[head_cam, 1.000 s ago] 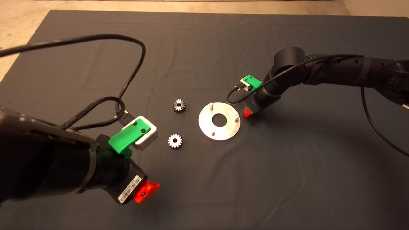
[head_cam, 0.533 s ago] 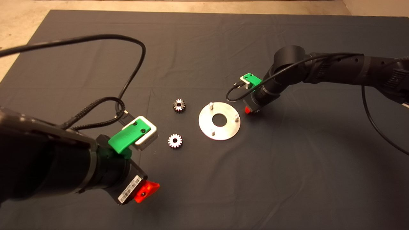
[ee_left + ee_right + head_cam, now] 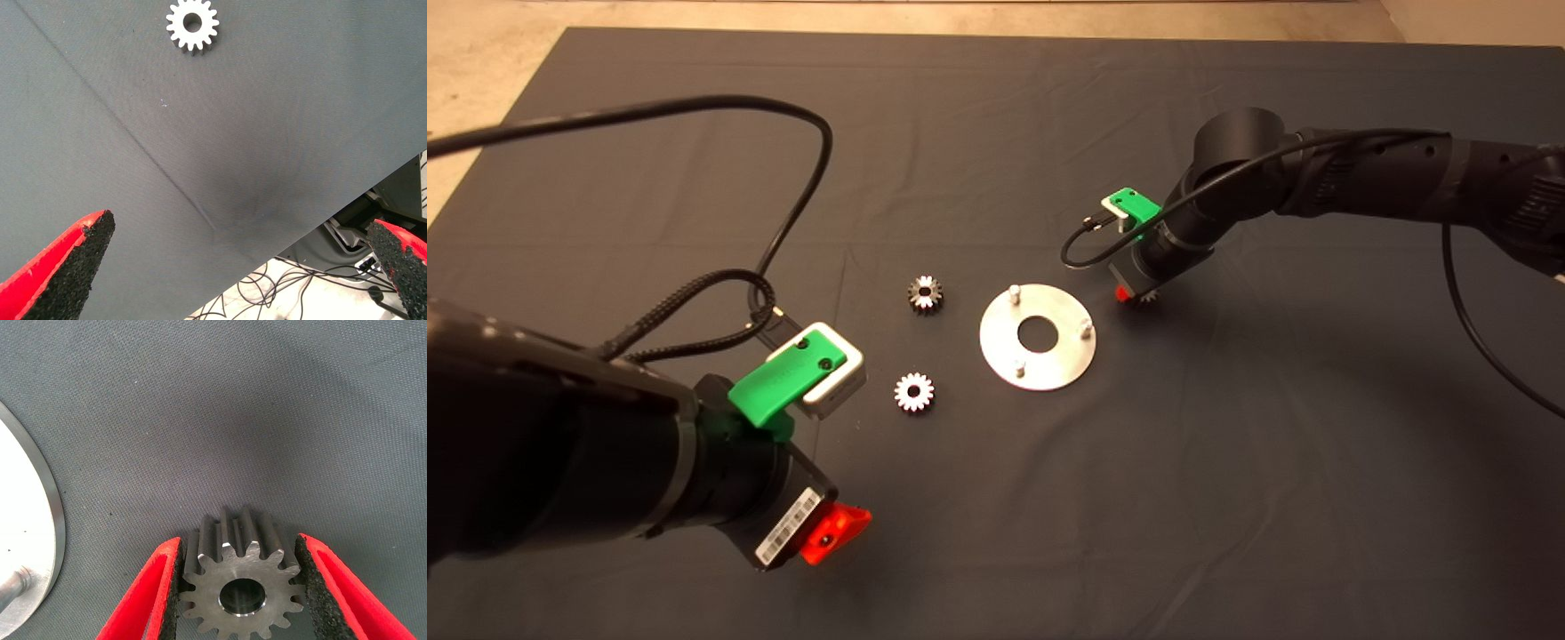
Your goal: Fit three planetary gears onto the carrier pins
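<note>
My right gripper (image 3: 1136,296) hovers just off the right rim of the round silver disc (image 3: 1037,360), shut on one planetary gear (image 3: 240,587). That gear sits flat between the black pads (image 3: 175,577), its bore facing the camera. The three carrier pins (image 3: 1014,292) (image 3: 1086,328) (image 3: 1020,364) stand bare around the disc's centre hole. Two other planetary gears lie on the mat left of the disc, one farther back (image 3: 925,293) and one nearer (image 3: 914,391). The left gripper (image 3: 831,533) stays at the lower left, open, with the nearer gear (image 3: 192,25) ahead of it.
The dark mat (image 3: 996,133) covers the table. The left arm's black cables (image 3: 783,231) loop over the mat's left half. Beyond the mat's edge, the left wrist view shows floor with cables (image 3: 267,300).
My right gripper has moved slightly back and to the right beside the disc, and the gear it holds now shows under it. The left arm, the disc and the loose gears have not moved.
</note>
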### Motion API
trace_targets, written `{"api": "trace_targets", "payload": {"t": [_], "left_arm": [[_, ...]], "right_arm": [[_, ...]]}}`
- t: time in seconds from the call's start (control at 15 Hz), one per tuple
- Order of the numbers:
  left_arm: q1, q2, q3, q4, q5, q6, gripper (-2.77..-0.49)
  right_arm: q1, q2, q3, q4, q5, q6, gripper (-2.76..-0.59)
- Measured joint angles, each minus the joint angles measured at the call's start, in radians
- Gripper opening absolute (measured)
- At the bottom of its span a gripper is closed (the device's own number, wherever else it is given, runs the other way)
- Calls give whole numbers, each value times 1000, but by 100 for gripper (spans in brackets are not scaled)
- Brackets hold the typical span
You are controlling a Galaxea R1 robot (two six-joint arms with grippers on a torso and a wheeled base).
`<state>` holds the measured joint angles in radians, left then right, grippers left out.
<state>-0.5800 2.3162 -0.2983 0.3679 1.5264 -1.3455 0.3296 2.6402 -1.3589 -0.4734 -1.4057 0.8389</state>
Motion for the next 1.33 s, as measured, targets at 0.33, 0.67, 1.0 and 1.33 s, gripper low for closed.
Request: {"api": "trace_targets", "payload": {"t": [0.33,0.67,1.0,1.33], "left_arm": [[0,0,0,0,0,0,-49],[0,0,0,0,0,0,-49],[0,0,0,0,0,0,-49],[0,0,0,0,0,0,-49]], "right_arm": [[0,12,0,1,-5,0,-226],[18,21,3,42,-28,0,-230],[158,48,5,169,-29,0,-231],[200,66,14,285,-31,0,-231]]}}
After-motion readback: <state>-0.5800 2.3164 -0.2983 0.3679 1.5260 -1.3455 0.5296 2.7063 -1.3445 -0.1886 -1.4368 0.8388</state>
